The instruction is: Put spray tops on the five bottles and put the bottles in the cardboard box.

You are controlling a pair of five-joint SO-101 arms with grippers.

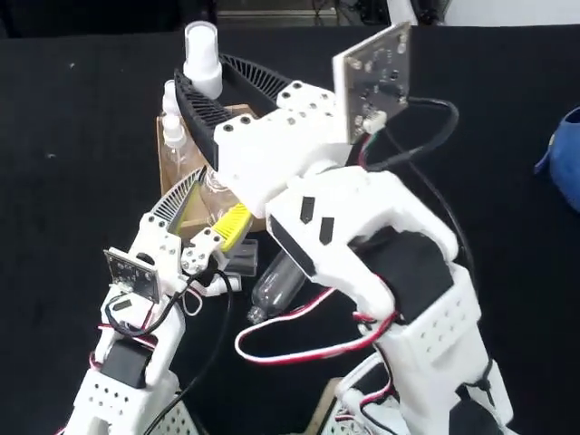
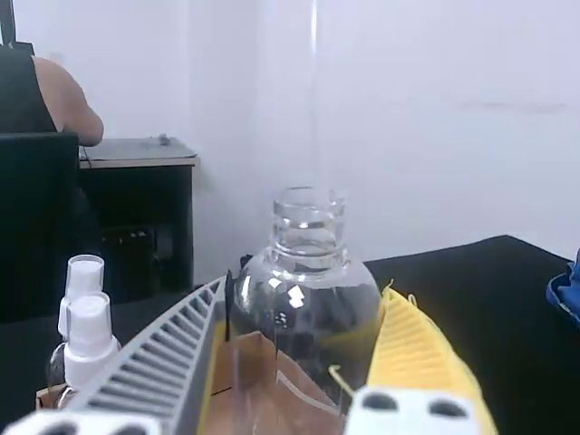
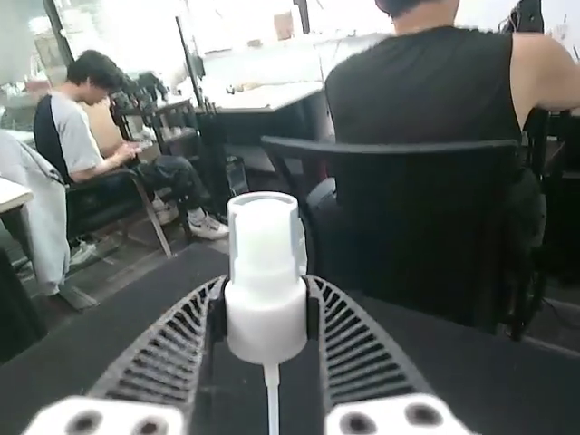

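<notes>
While one bottle [image 1: 276, 285] lies, two capped bottles [image 2: 88, 331] stand.

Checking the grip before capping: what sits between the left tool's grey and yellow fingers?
A clear, uncapped bottle, upright, held by the left tool, as the left wrist view shows.

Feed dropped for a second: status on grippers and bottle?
Left gripper shut on open bottle. Right gripper shut on spray top, not yet on the neck. Spare bottle lies loose on the table; nothing blocking.
</notes>
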